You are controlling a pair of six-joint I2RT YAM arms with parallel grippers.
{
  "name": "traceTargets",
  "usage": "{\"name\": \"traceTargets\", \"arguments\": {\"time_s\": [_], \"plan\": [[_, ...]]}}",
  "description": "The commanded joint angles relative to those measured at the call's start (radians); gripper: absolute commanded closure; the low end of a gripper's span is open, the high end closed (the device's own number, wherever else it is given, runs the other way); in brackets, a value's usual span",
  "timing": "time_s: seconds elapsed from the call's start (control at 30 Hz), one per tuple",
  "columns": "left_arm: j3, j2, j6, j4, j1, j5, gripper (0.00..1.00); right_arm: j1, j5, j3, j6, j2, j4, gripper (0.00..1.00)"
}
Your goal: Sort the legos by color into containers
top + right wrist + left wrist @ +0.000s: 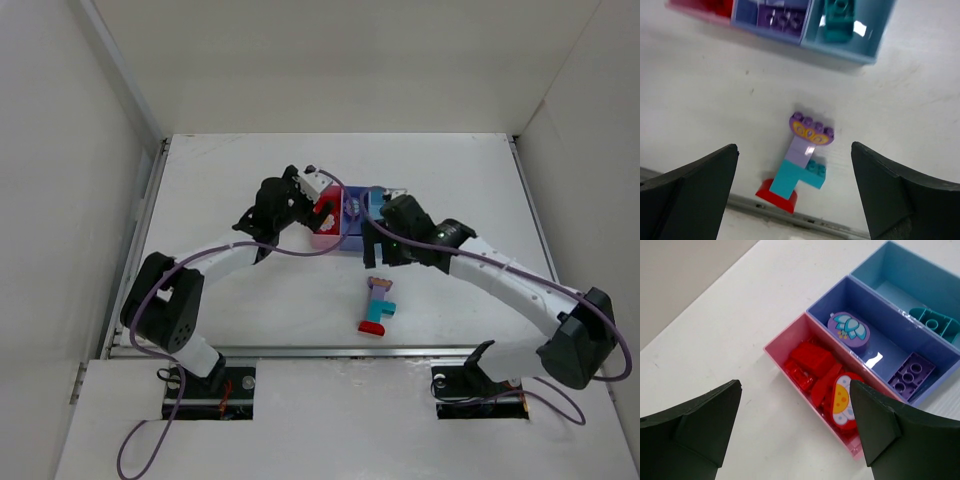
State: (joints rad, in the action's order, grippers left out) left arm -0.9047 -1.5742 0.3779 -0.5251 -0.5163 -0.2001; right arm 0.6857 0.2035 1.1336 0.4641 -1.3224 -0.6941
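A: Item one, left jaws: spread wide, empty, above the pink bin [784, 331] holding red legos [812, 360]. Purple bin [827, 294] and light blue bin [905, 280]: matching bricks inside.

B: Item two, right jaws: spread wide, empty, over the mixed clump [801, 167] on the counter [715, 90], near the bins.

A: Advice: pinch one colour layer, brace the rest, and separate before binning.

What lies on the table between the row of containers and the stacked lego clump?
Nothing: only bare white table separates the containers and the clump, as the right wrist view shows.
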Motion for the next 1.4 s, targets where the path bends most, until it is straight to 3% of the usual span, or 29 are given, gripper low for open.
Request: {"name": "traceTargets", "arguments": {"time_s": [0.0,0.17,0.53,0.77,0.83,0.87,0.9,1.07,1.17,1.3,1.37], "plan": [[-0.042,0.083,-0.026,0.117,-0.005,0.033,0.13,0.057,-0.046,-0.056,0.074,-0.041,-0.025,0.00],[0.039,0.161,-0.045,0.169,-0.005,0.044,0.13,0.066,-0.090,-0.110,0.102,-0.121,0.027,0.00],[0.168,0.284,-0.096,0.135,-0.005,0.030,0.13,0.077,-0.009,-0.121,0.114,-0.265,0.102,0.00],[0.196,0.315,-0.096,0.116,-0.005,0.041,0.13,0.077,0.026,-0.143,0.134,-0.325,0.154,0.08],[0.207,0.324,-0.096,0.106,-0.005,0.041,0.13,0.077,0.027,-0.143,0.134,-0.337,0.169,0.13],[0.207,0.324,-0.096,0.106,-0.005,0.050,0.13,0.077,0.027,-0.133,0.134,-0.366,0.182,0.25],[0.207,0.324,-0.096,0.106,-0.005,0.050,0.13,0.077,0.027,-0.133,0.134,-0.367,0.182,0.25],[0.225,0.333,-0.096,0.097,-0.005,0.050,0.13,0.077,0.017,-0.133,0.116,-0.379,0.182,0.47],[0.225,0.333,-0.096,0.088,-0.005,0.059,0.13,0.077,0.017,-0.133,0.116,-0.359,0.182,0.54],[0.225,0.333,-0.096,0.088,-0.005,0.059,0.11,0.077,0.017,-0.100,0.084,-0.331,0.173,0.72],[0.225,0.333,-0.096,0.099,-0.005,0.050,0.11,0.077,0.030,-0.080,0.084,-0.292,0.144,0.76]]}}
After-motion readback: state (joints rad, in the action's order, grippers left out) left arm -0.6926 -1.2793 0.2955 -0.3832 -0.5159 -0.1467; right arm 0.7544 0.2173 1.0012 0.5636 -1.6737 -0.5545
